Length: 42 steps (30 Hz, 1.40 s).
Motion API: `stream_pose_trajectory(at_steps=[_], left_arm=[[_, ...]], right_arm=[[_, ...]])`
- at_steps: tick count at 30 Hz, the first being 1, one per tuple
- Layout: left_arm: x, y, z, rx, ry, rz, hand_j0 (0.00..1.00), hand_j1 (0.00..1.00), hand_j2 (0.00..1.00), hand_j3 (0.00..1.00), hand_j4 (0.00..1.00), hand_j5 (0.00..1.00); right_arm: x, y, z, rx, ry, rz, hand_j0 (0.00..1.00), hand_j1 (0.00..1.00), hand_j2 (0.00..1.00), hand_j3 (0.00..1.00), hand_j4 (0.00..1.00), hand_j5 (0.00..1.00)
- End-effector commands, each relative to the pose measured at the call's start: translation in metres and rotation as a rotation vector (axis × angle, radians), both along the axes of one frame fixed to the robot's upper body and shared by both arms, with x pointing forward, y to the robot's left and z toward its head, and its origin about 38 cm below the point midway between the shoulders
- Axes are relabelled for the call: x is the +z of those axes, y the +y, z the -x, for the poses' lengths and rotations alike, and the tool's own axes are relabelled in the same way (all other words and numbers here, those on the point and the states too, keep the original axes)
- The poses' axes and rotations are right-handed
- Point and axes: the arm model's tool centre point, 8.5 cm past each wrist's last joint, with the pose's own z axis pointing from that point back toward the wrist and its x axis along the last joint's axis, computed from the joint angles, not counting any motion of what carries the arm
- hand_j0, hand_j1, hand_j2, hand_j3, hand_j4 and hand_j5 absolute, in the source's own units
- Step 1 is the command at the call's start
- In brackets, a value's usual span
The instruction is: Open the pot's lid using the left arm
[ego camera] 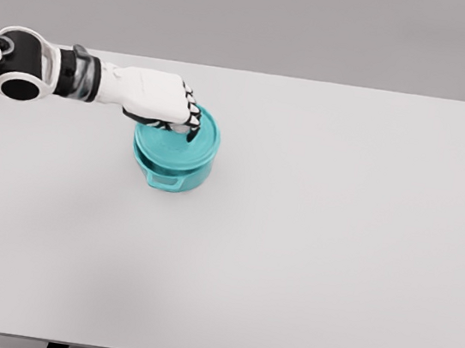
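Teal pot (pixel 172 161) (left of table (pixel 336 240) centre), left hand (pixel 158 100) fingers curled on lid (pixel 204 138)

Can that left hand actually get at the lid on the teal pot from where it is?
Probably yes: the left hand already sits on the lid of the teal pot, fingers curled over its middle, nothing between them.

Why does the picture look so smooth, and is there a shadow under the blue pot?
Head view: soft, even light with no glare; the pot casts only a faint shadow on the table; edges look a little blurry, especially around the left hand on the lid.
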Motion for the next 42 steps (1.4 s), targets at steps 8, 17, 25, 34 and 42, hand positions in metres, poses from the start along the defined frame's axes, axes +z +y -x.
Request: stream_pose_trajectory(at_steps=[8,17,25,34,42], left_arm=[[0.02,0.048,-0.004,0.101,-0.03,0.005,0.53,0.53,0.53,0.53,0.53,0.53],[0.023,0.106,-0.001,0.219,-0.036,-0.023,0.54,0.54,0.54,0.54,0.54,0.54],[0.012,0.135,0.002,0.285,-0.018,-0.051,0.55,0.55,0.55,0.55,0.55,0.55],[0.011,0.149,-0.003,0.332,-0.016,-0.054,1.0,1.0,1.0,1.0,1.0,1.0],[0.039,0.221,-0.004,0.521,-0.076,-0.039,1.0,1.0,1.0,1.0,1.0,1.0]], right_arm=[[0.0,0.0,0.0,0.001,0.0,0.0,1.0,1.0,1.0,1.0,1.0,1.0],[0.0,0.0,0.0,0.001,0.0,0.0,1.0,1.0,1.0,1.0,1.0,1.0],[0.0,0.0,0.0,-0.001,0.0,0.0,1.0,1.0,1.0,1.0,1.0,1.0],[0.0,0.0,0.0,-0.001,0.0,0.0,1.0,1.0,1.0,1.0,1.0,1.0],[0.0,0.0,0.0,-0.001,0.0,0.0,1.0,1.0,1.0,1.0,1.0,1.0]])
